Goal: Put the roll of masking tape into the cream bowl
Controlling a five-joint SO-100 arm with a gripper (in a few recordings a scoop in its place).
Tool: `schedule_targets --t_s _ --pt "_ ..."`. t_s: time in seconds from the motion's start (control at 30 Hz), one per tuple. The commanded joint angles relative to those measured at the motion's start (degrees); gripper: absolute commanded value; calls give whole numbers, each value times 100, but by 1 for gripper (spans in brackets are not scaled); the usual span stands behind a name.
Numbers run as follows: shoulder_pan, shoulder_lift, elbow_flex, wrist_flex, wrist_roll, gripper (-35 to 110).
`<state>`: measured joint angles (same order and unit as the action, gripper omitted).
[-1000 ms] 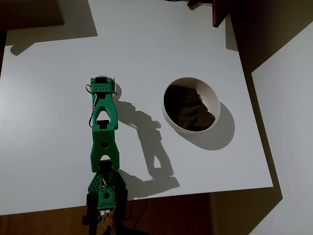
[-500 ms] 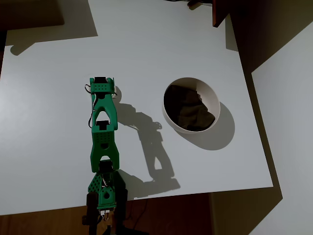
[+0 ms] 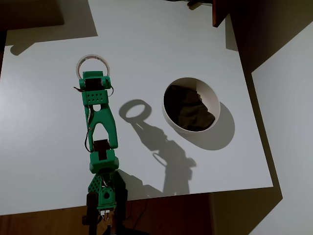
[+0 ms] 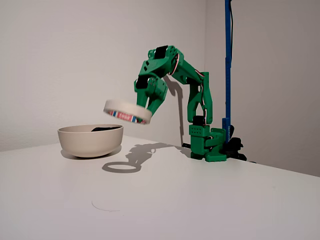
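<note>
Hanging in the air above the white worktop, the roll of masking tape is pinched at its near rim by the green tool, tilted slightly, with reddish-blue print showing on its core in the fixed view. That view shows it raised above the rim height of the cream bowl and clear of the surface, its ring shadow lying below. From the overhead view the roll sits beyond the tool, well apart from the bowl, with bare worktop between them and towards the picture's left edge.
</note>
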<state>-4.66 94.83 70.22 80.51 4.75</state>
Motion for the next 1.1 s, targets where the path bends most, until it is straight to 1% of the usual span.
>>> schedule_targets --t_s 0.0,0.17,0.43,0.83,0.93,1.07 --pt "149 1248 -431 176 149 -8" --pt "870 1459 -896 290 79 -8" --pt "2294 1661 -1441 167 -44 -8" --pt "4790 1028 -1529 -756 -18 -8" --pt "5282 703 -1529 -1037 -9 -8" --pt "5669 185 -1529 -1354 -62 -8"
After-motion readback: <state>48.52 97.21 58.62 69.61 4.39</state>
